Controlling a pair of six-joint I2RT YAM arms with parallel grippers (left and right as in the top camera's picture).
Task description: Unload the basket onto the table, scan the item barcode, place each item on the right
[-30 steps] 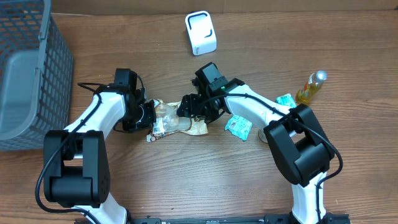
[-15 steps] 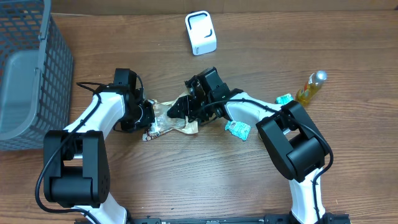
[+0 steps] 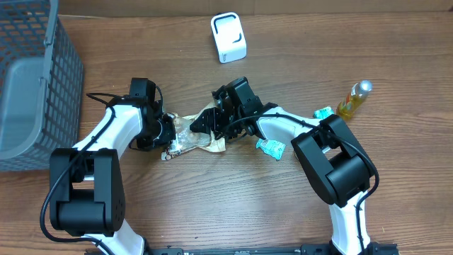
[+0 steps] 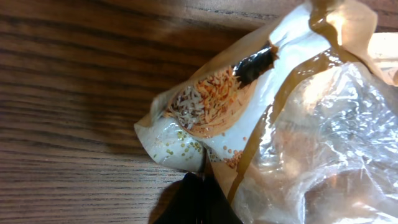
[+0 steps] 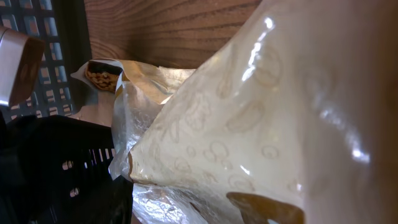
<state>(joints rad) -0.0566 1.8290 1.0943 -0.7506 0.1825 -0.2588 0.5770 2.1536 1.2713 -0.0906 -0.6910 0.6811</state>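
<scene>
The item is a crinkly snack bag [image 3: 191, 134], part clear, part beige, stretched between both arms at the middle of the table. My left gripper [image 3: 168, 131] is shut on its left end. In the left wrist view the dark fingertips [image 4: 200, 186] pinch the bag's printed edge [image 4: 211, 106]. My right gripper [image 3: 209, 119] is part open at the bag's right end, which is bunched and raised. The bag [image 5: 261, 112] fills the right wrist view and hides those fingers. A white scanner [image 3: 228, 37] stands at the back centre. I cannot make out a barcode.
A grey wire basket [image 3: 28, 85] holding a grey bin stands at the left edge. A yellow bottle [image 3: 353, 99] lies at the right. Two teal packets [image 3: 271, 146] [image 3: 323, 112] lie near the right arm. The rest is bare wooden tabletop [image 3: 212, 205].
My right gripper moved left along the bag and partly closed at its right end. The left gripper kept its hold and place.
</scene>
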